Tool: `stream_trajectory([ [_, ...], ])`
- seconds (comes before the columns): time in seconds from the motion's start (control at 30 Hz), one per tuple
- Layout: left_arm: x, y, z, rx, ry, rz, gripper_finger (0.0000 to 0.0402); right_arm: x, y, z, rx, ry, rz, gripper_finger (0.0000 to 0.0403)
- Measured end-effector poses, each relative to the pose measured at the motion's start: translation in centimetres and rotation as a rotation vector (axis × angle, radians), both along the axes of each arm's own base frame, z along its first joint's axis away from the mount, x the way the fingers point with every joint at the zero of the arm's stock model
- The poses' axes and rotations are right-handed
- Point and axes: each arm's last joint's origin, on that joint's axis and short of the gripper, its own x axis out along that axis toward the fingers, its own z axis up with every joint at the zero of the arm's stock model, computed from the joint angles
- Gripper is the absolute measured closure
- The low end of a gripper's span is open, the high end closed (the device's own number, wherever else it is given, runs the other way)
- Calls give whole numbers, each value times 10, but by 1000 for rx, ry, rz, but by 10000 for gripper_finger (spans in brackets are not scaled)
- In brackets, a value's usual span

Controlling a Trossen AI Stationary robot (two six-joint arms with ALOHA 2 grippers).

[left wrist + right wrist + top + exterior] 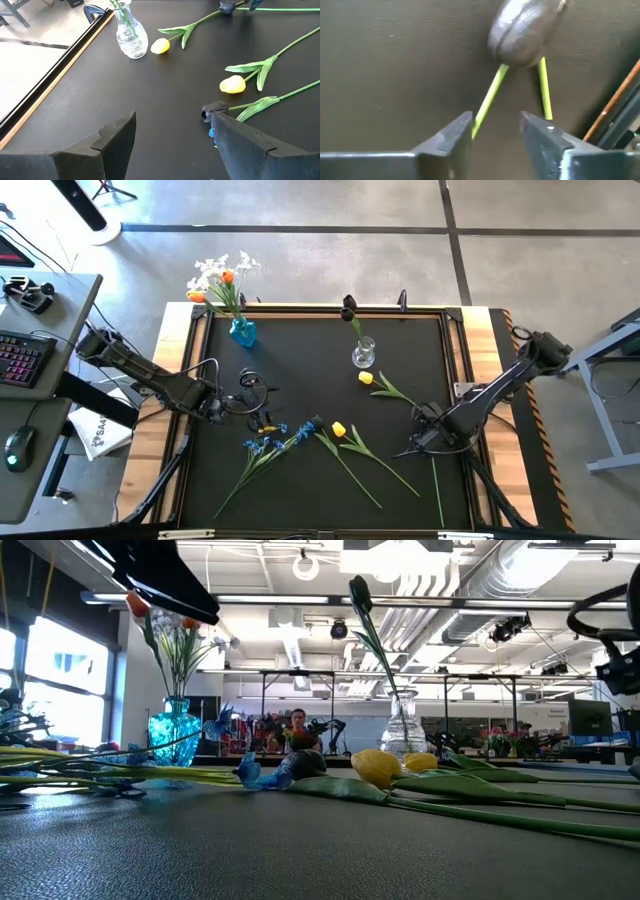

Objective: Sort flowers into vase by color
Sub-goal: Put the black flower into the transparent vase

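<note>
A blue vase (243,331) at the far left holds white sprays and orange tulips (222,280). A clear vase (363,353) at the far middle holds one dark tulip (349,306). Two yellow tulips (366,378) (338,429), blue sprays (270,438) and a dark tulip (214,109) lie flat on the black mat. My left gripper (172,120) is open and empty, next to that dark tulip. My right gripper (496,120) is open low over another dark tulip's head (522,30). One green stem (487,100) runs between its fingers and another (544,87) ends by one finger. My right gripper comes from above with one finger (457,132) right beside the stem (479,117) just below the dark tulip's head. I cannot tell whether it touches the stem. The tulip lies flat on the mat.
The mat has a raised frame (320,308) with clamps on its far edge. A long stem (437,490) lies near the right gripper toward the near edge. A desk with a keyboard (25,360) stands off the table's left side.
</note>
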Motion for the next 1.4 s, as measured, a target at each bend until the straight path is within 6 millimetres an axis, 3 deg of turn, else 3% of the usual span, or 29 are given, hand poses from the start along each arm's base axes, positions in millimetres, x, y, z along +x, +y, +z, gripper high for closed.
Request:
stream_trajectory([
  [0.5,0,0,0,1,1,0,154,24,-6,-6,19,-153,163,394],
  [0.63,0,0,0,0,0,0,154,36,-1,-3,0,-317,298,393],
  [0.73,0,0,0,1,1,0,154,50,4,7,-66,-535,429,399],
  [1.1,0,0,0,1,1,0,154,90,8,91,-801,-1257,988,401],
  [1.3,0,0,0,1,2,1,154,100,-9,127,-1183,-1469,1122,402],
  [1.4,0,0,0,2,2,1,154,105,-28,135,-1327,-1456,1089,402],
])
